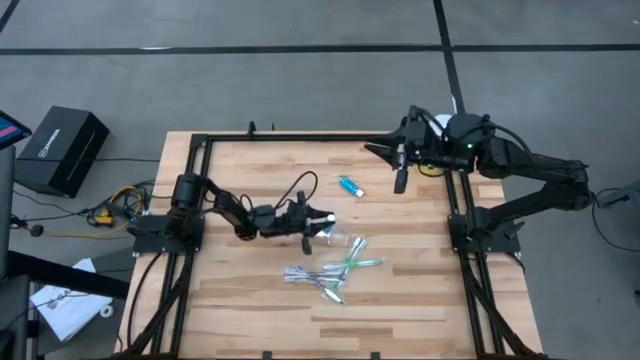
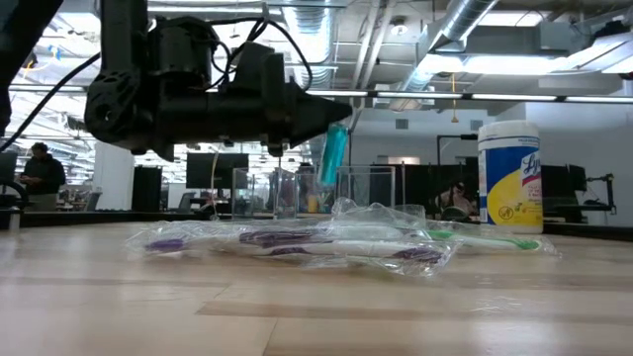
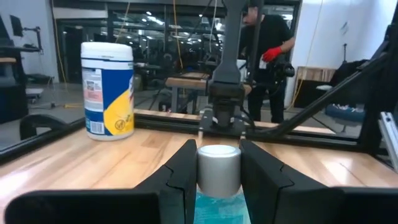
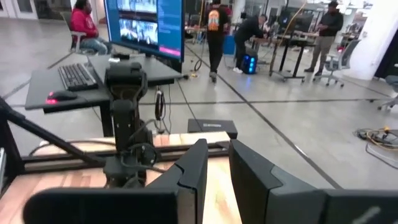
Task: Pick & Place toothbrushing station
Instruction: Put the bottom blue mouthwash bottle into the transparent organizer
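- Step, as I read it: L arm mid-carry w/ one tube, place not done yet. Next move prob is opening to let the tube drop into the cup.
- Left gripper (image 1: pixel 318 222) at table centre-left, held off the wood; fingers narrow, clamped on a small blue tube w/ white cap (image 3: pixel 218 169). Cap is a smooth rounded cylinder; tube body teal, hangs tilted in low view.
- Small clear plastic cup (image 1: pixel 335 233) just below the L gripper; thin, see-thru, edges hard to make out.
- Thin green and purple-white toothbrushes (image 1: pixel 328 272) in a loose pile on the pale wooden table (image 1: pixel 400 320), near the cup; look wrapped in crinkly clear film.
- Second small blue tube (image 1: pixel 351 186) flat on the wood, apart from the pile.
- Right gripper (image 1: pixel 400 180) over back of table, a bit R of centre, raised, idle; fingers nearly together, nothing between them.
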